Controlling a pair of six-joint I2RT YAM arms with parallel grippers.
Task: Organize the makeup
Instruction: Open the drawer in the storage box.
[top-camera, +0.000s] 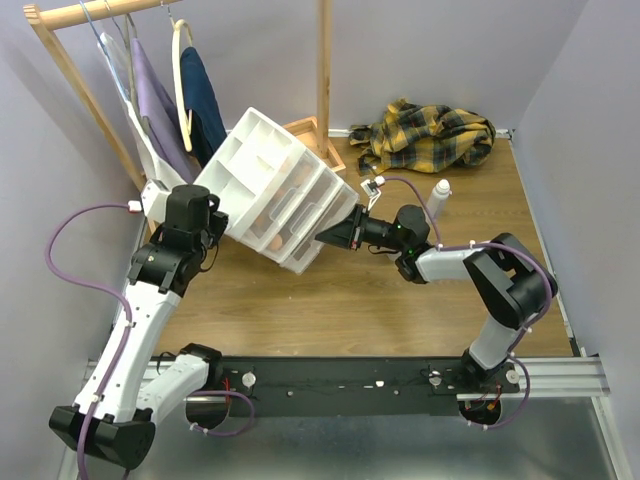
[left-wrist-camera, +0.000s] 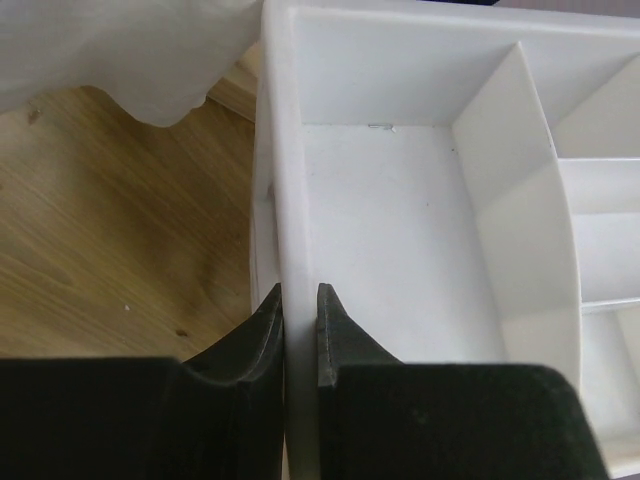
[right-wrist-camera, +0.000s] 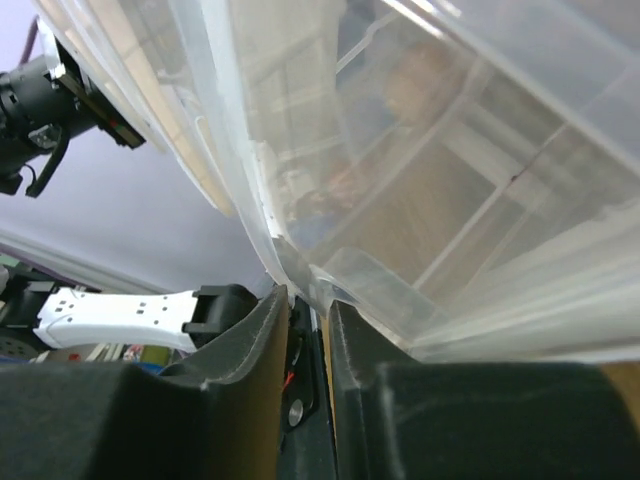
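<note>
A clothes rack (top-camera: 80, 90) stands at 10 o'clock, a plaid cloth (top-camera: 430, 135) at 1. Between the arms the white drawer unit (top-camera: 270, 190) sits tilted — the left gripper (left-wrist-camera: 300, 320) pinches its top-tray wall, and the right gripper (right-wrist-camera: 308, 320) is closed on a clear drawer's lip. 1 white bottle (top-camera: 440, 197) stands upright at 2 o'clock, cap up. 1 peach sponge (top-camera: 276, 243) lies inside a drawer.

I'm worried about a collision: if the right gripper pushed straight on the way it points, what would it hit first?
The white drawer unit: the right gripper sits right at a clear drawer front, its fingertips seemingly straddling the drawer's edge, so there is no free way ahead.
</note>
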